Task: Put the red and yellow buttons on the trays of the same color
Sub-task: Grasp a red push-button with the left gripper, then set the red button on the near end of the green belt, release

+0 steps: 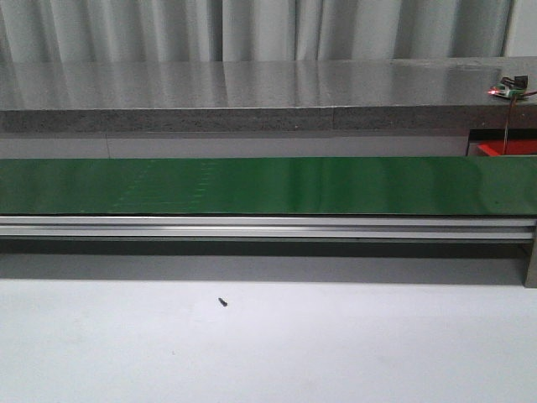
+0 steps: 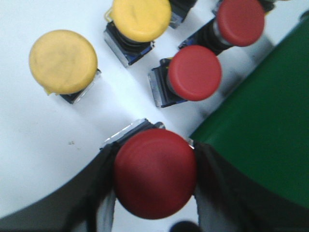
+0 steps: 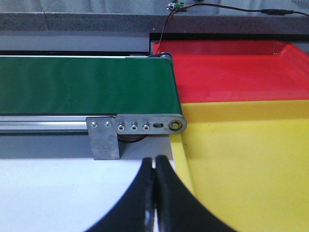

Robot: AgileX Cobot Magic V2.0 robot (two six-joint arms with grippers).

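Note:
In the left wrist view my left gripper (image 2: 154,166) is shut on a red button (image 2: 155,173), its fingers on both sides of the button's body, beside the green belt (image 2: 263,130). Two more red buttons (image 2: 194,73) (image 2: 240,21) and two yellow buttons (image 2: 63,61) (image 2: 141,18) stand on the white table beyond it. In the right wrist view my right gripper (image 3: 155,166) is shut and empty, over the table edge beside the yellow tray (image 3: 246,159). The red tray (image 3: 231,72) lies behind the yellow one. Neither gripper shows in the front view.
The green conveyor belt (image 1: 268,185) runs across the front view on a metal rail (image 1: 268,227), and its end (image 3: 164,87) meets the trays. A small black screw (image 1: 223,301) lies on the white table. A grey counter (image 1: 252,92) with a small circuit board (image 1: 509,86) stands behind.

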